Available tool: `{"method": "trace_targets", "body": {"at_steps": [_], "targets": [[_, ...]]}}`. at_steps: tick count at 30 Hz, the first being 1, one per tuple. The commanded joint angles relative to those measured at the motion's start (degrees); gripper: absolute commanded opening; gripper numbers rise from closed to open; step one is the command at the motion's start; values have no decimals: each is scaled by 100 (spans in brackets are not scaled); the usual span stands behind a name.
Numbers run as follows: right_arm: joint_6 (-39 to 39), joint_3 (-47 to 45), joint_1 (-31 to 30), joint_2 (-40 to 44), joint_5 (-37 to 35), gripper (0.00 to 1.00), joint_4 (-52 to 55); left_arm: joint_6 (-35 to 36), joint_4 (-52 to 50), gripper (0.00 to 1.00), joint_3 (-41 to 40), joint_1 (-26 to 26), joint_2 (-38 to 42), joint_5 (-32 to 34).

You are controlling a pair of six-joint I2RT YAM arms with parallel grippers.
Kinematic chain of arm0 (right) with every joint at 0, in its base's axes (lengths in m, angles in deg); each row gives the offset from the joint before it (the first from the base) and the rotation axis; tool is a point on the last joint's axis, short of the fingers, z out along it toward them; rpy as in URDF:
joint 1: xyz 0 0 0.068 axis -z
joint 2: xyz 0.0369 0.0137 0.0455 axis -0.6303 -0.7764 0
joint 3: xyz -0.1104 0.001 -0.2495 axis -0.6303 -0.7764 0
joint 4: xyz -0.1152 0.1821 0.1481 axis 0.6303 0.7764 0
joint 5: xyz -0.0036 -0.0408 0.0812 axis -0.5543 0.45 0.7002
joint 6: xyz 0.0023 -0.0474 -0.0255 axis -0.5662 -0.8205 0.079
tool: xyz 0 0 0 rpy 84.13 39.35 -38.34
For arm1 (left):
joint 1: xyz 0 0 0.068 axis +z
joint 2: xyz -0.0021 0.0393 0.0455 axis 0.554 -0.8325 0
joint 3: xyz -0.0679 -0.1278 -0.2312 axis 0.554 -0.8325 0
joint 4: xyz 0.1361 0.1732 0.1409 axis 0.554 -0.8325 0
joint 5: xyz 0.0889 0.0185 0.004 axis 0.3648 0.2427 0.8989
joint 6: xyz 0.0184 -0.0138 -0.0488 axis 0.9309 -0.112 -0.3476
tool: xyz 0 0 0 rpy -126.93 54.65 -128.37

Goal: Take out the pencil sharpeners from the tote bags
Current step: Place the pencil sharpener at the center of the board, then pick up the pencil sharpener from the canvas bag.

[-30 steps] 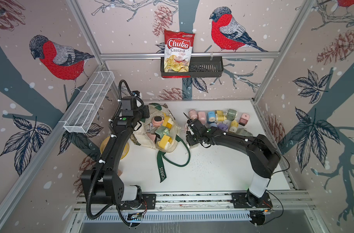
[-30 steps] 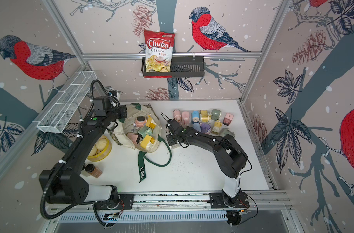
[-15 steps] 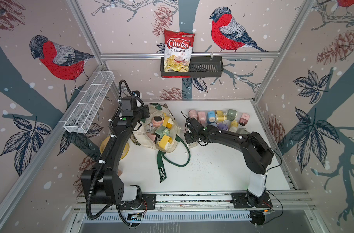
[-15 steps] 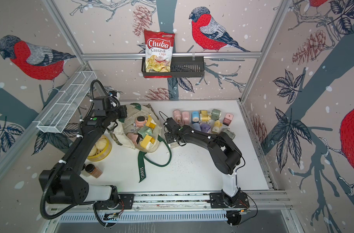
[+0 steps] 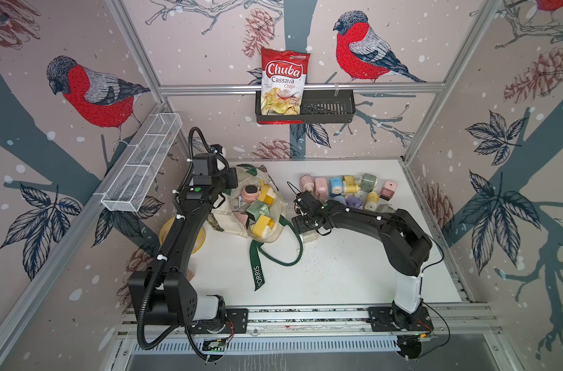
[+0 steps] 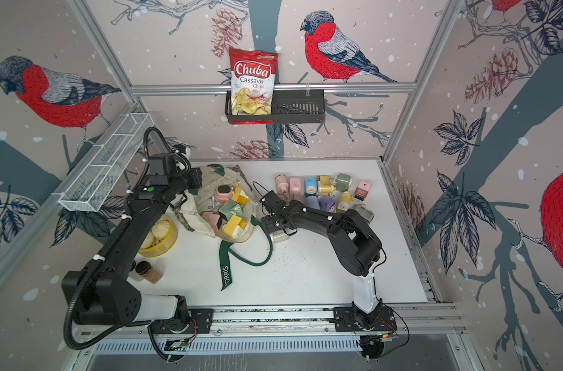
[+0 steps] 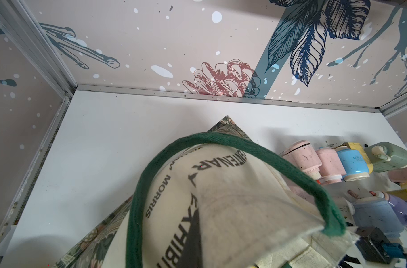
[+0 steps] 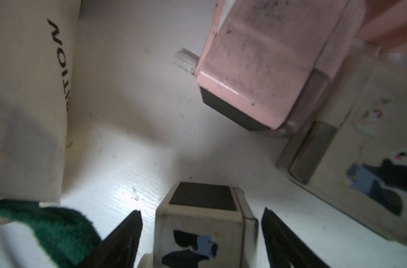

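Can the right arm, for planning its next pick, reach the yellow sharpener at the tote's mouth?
Probably yes: the yellow sharpener lies uncovered at the tote mouth, beside the open right gripper; only the handle between.

pastel sharpeners inside and beside open cream tote bag

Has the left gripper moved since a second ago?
No. The left gripper stays shut on the tote bag rim, at the same spot relative to the wire basket on the wall.

A cream pencil sharpener lies on the white table just under the right claw; the tote bag slumps beside it, pastel sharpeners beyond.
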Motion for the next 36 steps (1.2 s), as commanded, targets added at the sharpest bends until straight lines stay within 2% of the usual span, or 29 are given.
{"method": "trace_targets", "body": {"at_steps": [1, 11, 17, 25, 29, 32, 36], "targets": [[54, -39, -31, 254, -199, 87, -26, -11, 410, 0, 46, 9, 57, -29], [-304, -498, -196, 1475, 9, 87, -691, -12, 441, 0, 36, 8, 65, -94], [-808, -381, -871, 1603, 262, 85, -971, -20, 463, 0, 24, 9, 65, -182], [-571, 461, -1154, 609, 693, 85, -792, -20, 480, 0, 10, 3, 72, -197], [-761, 836, -1227, 79, 734, 88, -865, -31, 483, 0, 15, 6, 82, -206], [-955, 1699, -1219, -596, 636, 90, -224, -38, 480, 0, 22, 9, 65, -206], [-1111, 2316, -1161, -1209, 488, 92, 55, -29, 480, 0, 13, 9, 82, -197]]}}
